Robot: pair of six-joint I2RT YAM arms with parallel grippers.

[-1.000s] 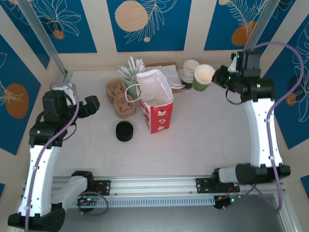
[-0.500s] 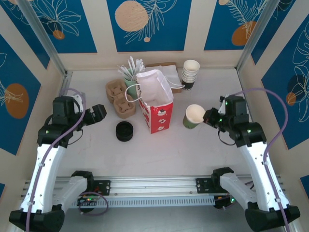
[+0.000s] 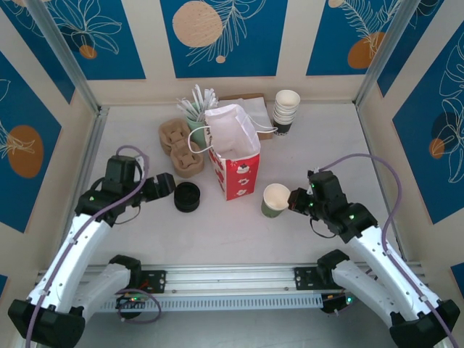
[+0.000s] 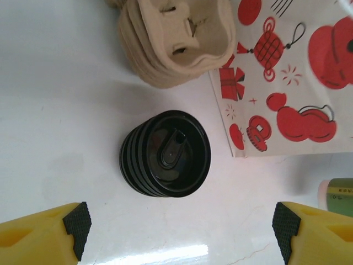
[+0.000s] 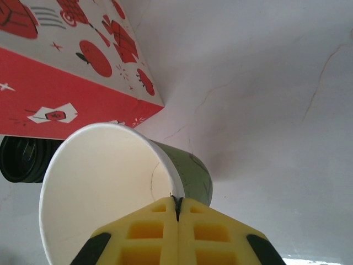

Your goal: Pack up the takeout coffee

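The green paper cup is held just right of the near corner of the red-and-white bag. Its long axis is close to upright, with the lidless mouth turned up. Its rim is pinched by the right gripper, whose fingers are closed narrowly on the wall. The left gripper is spread wide above the stack of black lids, just left of the bag.
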